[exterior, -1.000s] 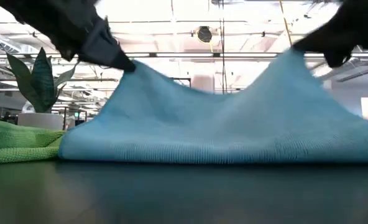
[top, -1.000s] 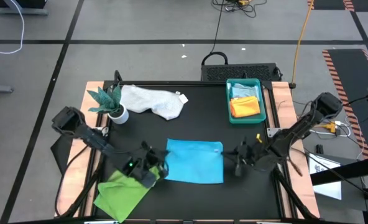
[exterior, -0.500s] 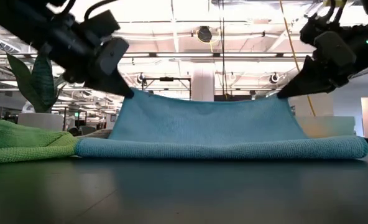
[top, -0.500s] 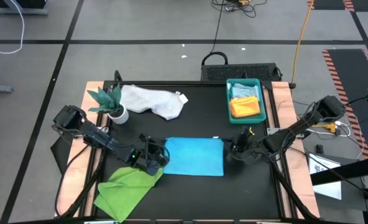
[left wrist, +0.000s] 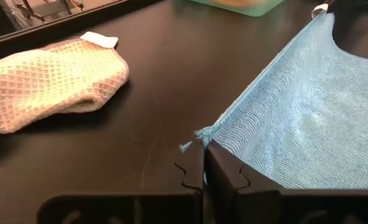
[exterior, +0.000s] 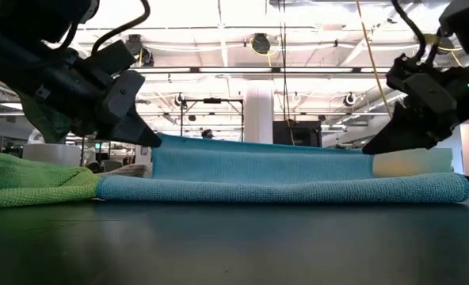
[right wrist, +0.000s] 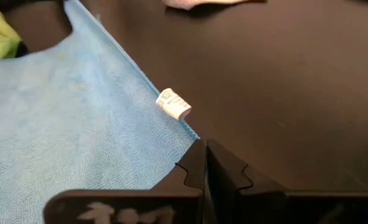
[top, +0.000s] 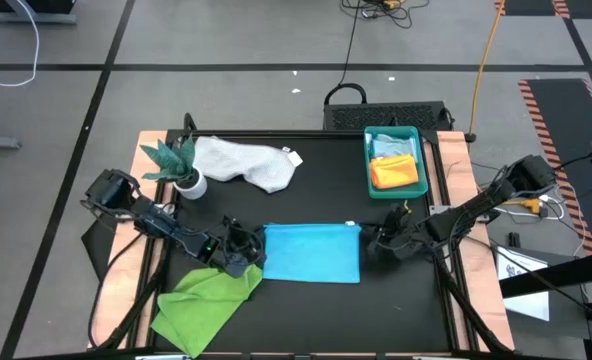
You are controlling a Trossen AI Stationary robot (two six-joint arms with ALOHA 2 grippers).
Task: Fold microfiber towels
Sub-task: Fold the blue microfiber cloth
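Observation:
The bright turquoise-blue towel (top: 311, 253) lies folded in half at the table's middle, its fold (exterior: 282, 188) toward the near edge. My left gripper (top: 251, 248) is shut on the upper layer's left corner. My right gripper (top: 374, 243) is shut on its right corner. The lime green towel (top: 204, 305) lies crumpled at the near left, touching the blue one. The white-grey towel (top: 246, 162) lies bunched at the far side. My left gripper pinches the upper layer's left corner (left wrist: 204, 134) between its two fingers, slanting down from the table's left. The corner sits just above the lower layer, and the edge runs taut to the other corner. My right gripper pinches the upper layer's right corner (right wrist: 191, 135), beside the white label (right wrist: 173, 103), between its two fingers, slanting down from the table's right. That corner is held a little above the layer beneath.
A small plant in a white pot (top: 179, 166) stands at the far left. A teal tray (top: 368, 165) at the far right holds a pale blue towel (top: 393, 147) and an orange towel (top: 396, 173). Bare black tabletop lies between the blue towel and the far objects.
Both grippers have gone toward the far edge and down, still shut on the blue towel's corners. The upper layer, which stood in two peaks, is now drawn over the lower half and lies almost flat. The fold at the near side has slid a little toward the far edge.

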